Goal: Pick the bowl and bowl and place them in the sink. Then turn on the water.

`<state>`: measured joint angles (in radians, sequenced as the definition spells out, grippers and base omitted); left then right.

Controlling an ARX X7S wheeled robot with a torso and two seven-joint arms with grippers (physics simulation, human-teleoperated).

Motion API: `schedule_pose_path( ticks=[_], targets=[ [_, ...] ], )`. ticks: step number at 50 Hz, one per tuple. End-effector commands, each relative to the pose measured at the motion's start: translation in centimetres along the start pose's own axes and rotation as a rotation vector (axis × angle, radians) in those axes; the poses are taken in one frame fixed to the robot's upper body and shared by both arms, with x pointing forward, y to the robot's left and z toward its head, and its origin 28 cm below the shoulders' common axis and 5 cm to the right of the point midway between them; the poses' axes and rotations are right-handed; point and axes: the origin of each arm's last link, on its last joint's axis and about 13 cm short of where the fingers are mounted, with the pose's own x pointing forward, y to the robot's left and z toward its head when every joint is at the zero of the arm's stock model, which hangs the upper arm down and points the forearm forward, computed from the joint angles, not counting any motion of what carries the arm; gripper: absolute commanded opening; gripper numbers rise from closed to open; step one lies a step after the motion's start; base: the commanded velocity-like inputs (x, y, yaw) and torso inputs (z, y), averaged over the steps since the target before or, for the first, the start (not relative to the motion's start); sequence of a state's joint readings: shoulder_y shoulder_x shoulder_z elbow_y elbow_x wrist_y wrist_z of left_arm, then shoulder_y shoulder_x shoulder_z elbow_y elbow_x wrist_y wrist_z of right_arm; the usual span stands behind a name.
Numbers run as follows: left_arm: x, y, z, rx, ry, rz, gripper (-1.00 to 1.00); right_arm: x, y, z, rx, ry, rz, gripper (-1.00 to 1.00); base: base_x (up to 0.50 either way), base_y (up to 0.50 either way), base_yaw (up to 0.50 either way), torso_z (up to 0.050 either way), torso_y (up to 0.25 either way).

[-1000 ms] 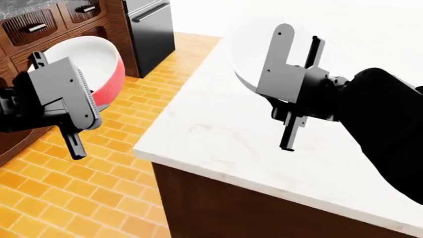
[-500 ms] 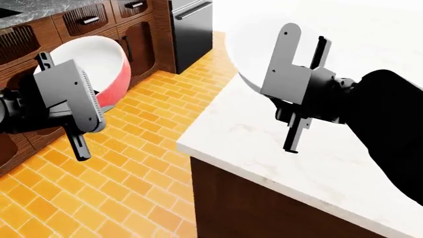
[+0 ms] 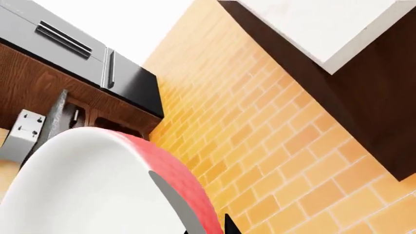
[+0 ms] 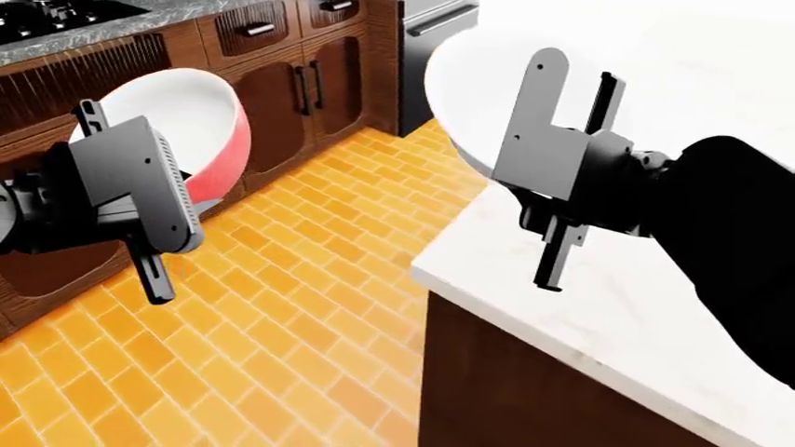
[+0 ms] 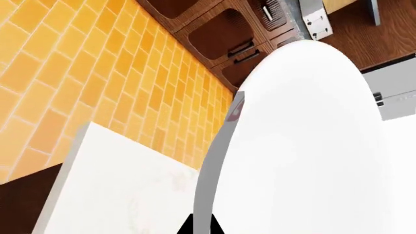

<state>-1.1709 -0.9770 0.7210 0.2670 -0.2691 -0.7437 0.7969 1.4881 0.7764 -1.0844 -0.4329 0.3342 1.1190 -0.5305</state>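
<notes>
Smooth glossy red bowl [image 4: 214,140], white marble-look counter [image 4: 597,307], dark wood cabinets [image 4: 286,88], orange brick-tile floor [image 4: 286,326]

Head view downward; wrist views close, orange floor [image 4: 249,354] shared.

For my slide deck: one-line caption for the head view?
Each gripper carries a bowl: red bowl left, white bowl right, over orange brick floor.

Marble island [image 4: 646,307], wooden cabinets [image 4: 279,88], brick floor [image 4: 286,354]
</notes>
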Motion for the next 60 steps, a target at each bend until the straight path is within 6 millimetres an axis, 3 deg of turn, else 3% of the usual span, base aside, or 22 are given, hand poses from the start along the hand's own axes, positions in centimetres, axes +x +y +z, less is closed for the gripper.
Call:
schedule_pose_path(
  ticks=[1, 60],
  targets=[
    [-0.45, 0.38, 0.39, 0.022, -0.015, 0.043, -1.0, -0.2, -0.23, 0.13, -0.011, -0.004, -0.029, -1.0, -0.01, 0.0, 0.5, 0.0, 0.0],
    [-0.83, 0.14, 0.27, 0.031, -0.009, 0.048, -1.0, 0.19, 0.28, -0.07, -0.005, -0.017, -0.013, -1.0, -0.01, -0.01, 0.5, 0.001, 0.001]
  ],
)
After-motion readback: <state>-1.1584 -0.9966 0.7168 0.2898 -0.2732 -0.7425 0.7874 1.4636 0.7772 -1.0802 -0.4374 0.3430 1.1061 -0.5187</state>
